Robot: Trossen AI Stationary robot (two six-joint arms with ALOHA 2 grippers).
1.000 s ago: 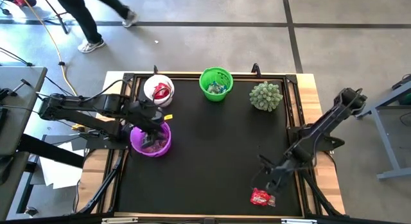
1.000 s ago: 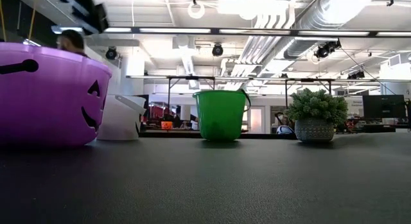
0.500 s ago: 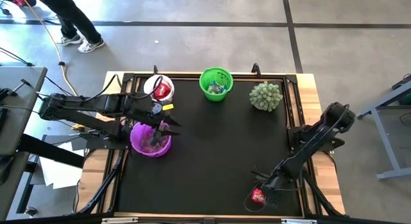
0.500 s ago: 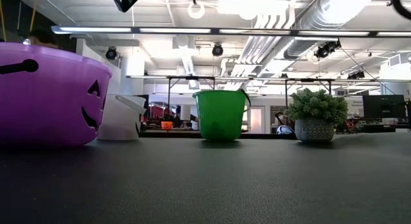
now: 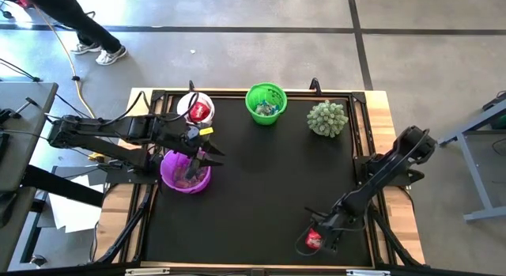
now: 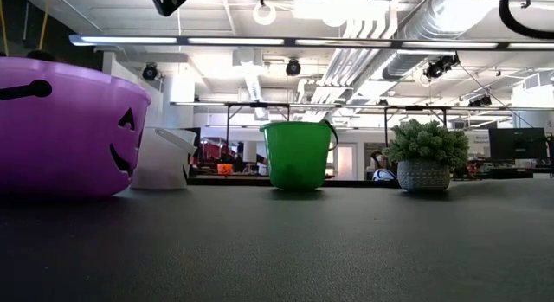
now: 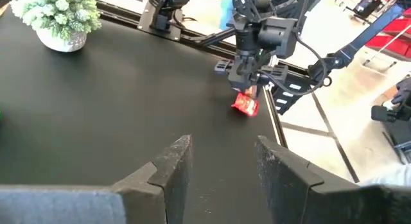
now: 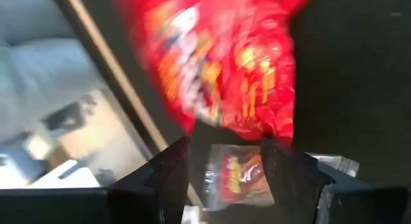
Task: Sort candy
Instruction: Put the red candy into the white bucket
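a: looking straight down on a black table point(image 5: 261, 181). right gripper point(image 5: 316, 239) low at the five o'clock corner, fingers apart and not clamped, set right over a red candy point(image 5: 314, 240).

b: and which way from the jaws?

a: dead ahead and just beneath. in the right wrist view, red candy point(image 8: 225, 63) fills the space past both dark fingers point(image 8: 170, 169), with a second, clear-wrapped sweet point(image 8: 237, 176) sitting in the gap between them. long axis hard to call, since the wrapper is crumpled and blurred, roughly in line with the gap. touching or just shy of it: cannot tell.

b: nearer arm?

a: right, by far. left gripper point(image 5: 198, 159) hanging over the purple cup point(image 5: 185, 173) at nine o'clock, well apart from the sweet, fingers also apart, nothing held. from the left wrist view, red candy point(image 7: 244, 104) seen far across the table, under the right gripper point(image 7: 252, 75).

b: other landmarks?

a: white cup point(image 5: 194, 109) with red wrappers inside at eleven o'clock, green cup point(image 5: 266, 103) at twelve, spiky pale-green ball point(image 5: 327, 118) at one. probably a short drop and a squeeze next, then a long carry toward eleven.
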